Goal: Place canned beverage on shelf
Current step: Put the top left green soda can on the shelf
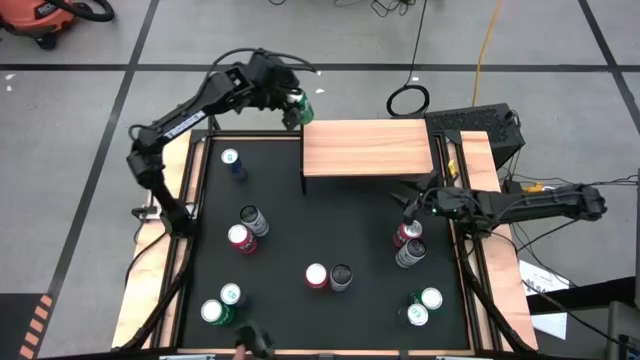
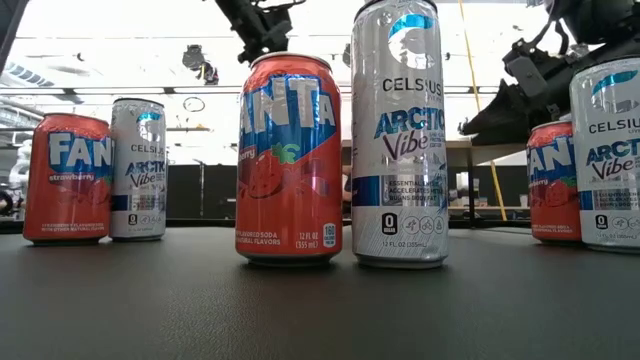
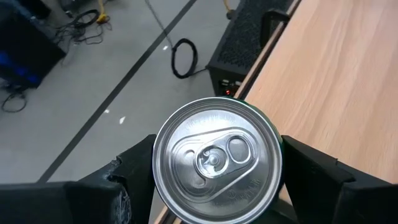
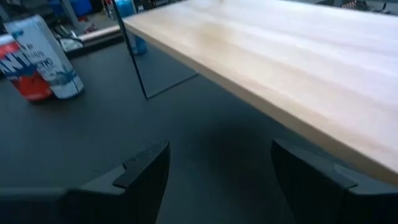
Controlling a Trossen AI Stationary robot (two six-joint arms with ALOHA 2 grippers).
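Note:
A green can with a silver top (image 3: 216, 158) is up in the air at the far left corner of the shelf (image 1: 365, 148), a light-wood plank top on thin black legs. My left gripper (image 1: 292, 103) is shut on this can. The shelf's top (image 3: 336, 81) runs along one side of the can, with floor on the other side. My right gripper (image 4: 217, 180) stands open and low over the black mat (image 1: 300, 220), in front of the shelf's near right corner. Nothing is between its fingers. My left gripper pinches the can's side wall (image 3: 275, 130) between its two fingers (image 3: 134, 168), one on each side just below the top rim. The fingers come slanting down from the table's left. The can is tilted and lifted clear, level with the shelf's top edge.
Several cans stand on the mat: a blue one (image 1: 232, 162) at the far left and pairs (image 1: 248, 228), (image 1: 328, 277), (image 1: 408, 245), (image 1: 222, 305), (image 1: 422, 307). The pair at the right stands just beside my right gripper. A black box (image 1: 475, 125) sits to the right of the shelf's right end.

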